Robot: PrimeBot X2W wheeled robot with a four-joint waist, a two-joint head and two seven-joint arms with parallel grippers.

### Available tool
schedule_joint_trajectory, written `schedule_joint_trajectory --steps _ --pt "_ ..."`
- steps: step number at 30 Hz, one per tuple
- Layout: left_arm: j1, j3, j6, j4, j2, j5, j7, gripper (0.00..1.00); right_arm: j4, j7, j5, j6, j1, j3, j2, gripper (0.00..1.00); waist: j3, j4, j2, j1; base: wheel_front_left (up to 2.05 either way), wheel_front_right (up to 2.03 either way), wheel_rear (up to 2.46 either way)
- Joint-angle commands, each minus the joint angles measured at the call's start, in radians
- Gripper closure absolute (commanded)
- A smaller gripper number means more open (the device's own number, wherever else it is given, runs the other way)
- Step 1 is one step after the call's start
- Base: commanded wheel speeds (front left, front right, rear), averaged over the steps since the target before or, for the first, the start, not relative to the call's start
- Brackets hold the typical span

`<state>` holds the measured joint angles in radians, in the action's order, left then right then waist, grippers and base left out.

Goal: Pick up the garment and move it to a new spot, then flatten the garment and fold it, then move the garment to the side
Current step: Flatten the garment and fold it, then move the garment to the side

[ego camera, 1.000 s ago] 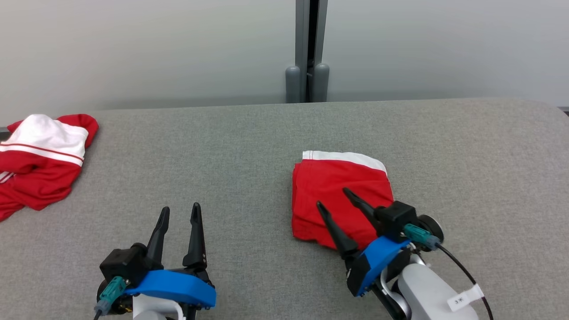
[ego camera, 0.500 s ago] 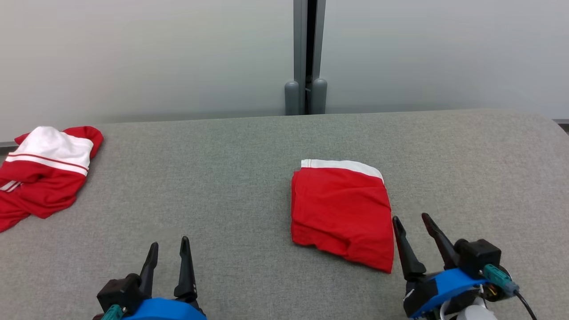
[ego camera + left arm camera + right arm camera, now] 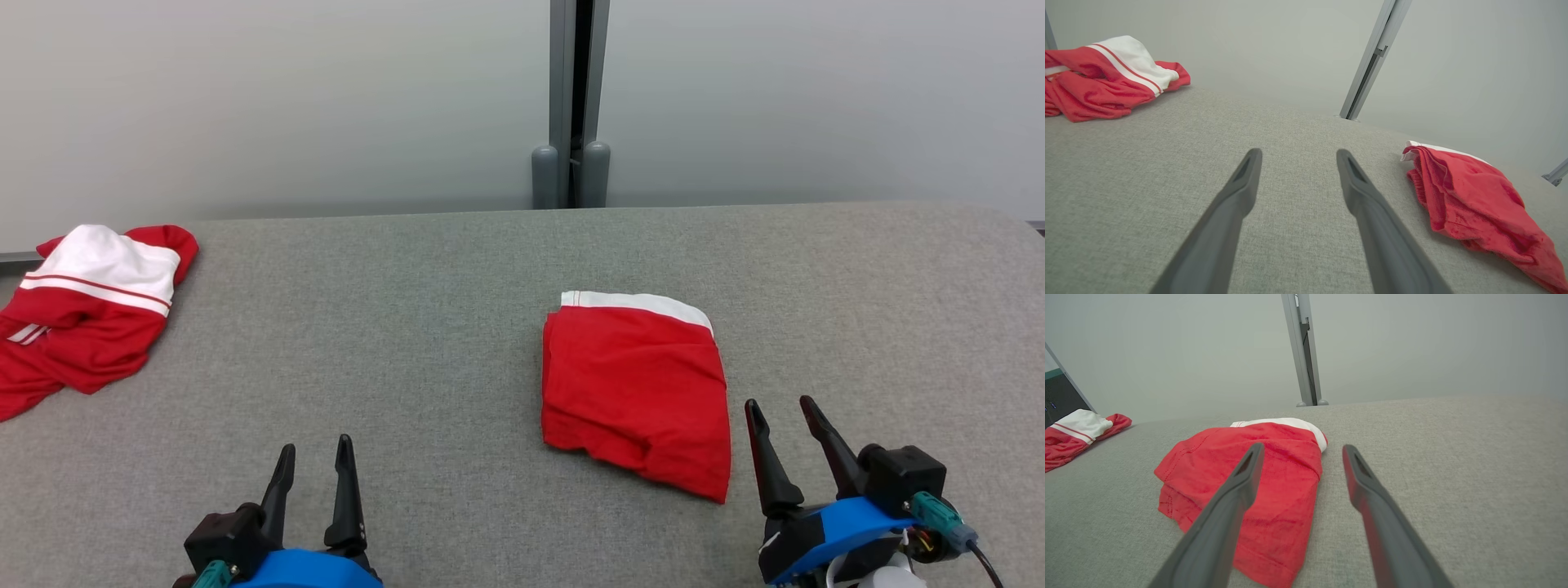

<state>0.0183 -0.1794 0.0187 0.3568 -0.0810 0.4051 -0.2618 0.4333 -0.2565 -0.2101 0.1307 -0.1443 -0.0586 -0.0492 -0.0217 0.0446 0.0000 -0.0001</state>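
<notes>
The garment (image 3: 637, 392) lies folded at 3 o'clock on the table (image 3: 408, 343). The left gripper (image 3: 315, 443) and the right gripper (image 3: 777, 400) are spread and empty. Perhaps only moving it aside is left.

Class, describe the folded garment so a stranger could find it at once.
Start at the grey table. Right of its middle lies the folded garment, a red rectangle with a white band. The other red garment, far left, is crumpled.

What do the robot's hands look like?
The left gripper and right gripper each have two long, pointed black fingers on a bright blue base with a black box. A teal plug with a dark cable sticks out of the right one.
</notes>
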Motion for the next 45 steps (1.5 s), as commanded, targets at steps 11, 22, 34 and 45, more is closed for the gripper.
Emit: schedule_joint_trajectory --steps 11,22,34,45 --pt "0.020 -0.013 0.009 0.008 0.006 -0.012 -0.005 0.00 0.007 0.024 0.030 0.000 -0.045 0.017 -0.002 0.00 -0.022 -0.014 0.0000 0.0001 0.00 0.00 0.00" --pt "0.072 -0.028 0.015 0.000 0.002 -0.032 -0.005 0.00 0.067 0.294 0.111 0.000 -0.238 0.125 -0.002 0.00 -0.095 -0.065 0.0000 0.0001 0.00 0.00 0.00" --pt "0.112 -0.042 0.019 -0.005 0.010 -0.053 -0.005 0.00 0.211 0.522 0.048 0.000 -0.299 0.134 -0.057 0.00 -0.180 -0.156 0.0000 0.0001 0.00 0.00 0.00" --pt "0.131 -0.056 0.027 -0.040 0.009 -0.083 -0.004 0.00 0.195 0.490 -0.050 -0.001 -0.348 0.034 -0.118 1.00 -0.222 -0.103 0.0000 0.0001 0.00 0.00 0.00"
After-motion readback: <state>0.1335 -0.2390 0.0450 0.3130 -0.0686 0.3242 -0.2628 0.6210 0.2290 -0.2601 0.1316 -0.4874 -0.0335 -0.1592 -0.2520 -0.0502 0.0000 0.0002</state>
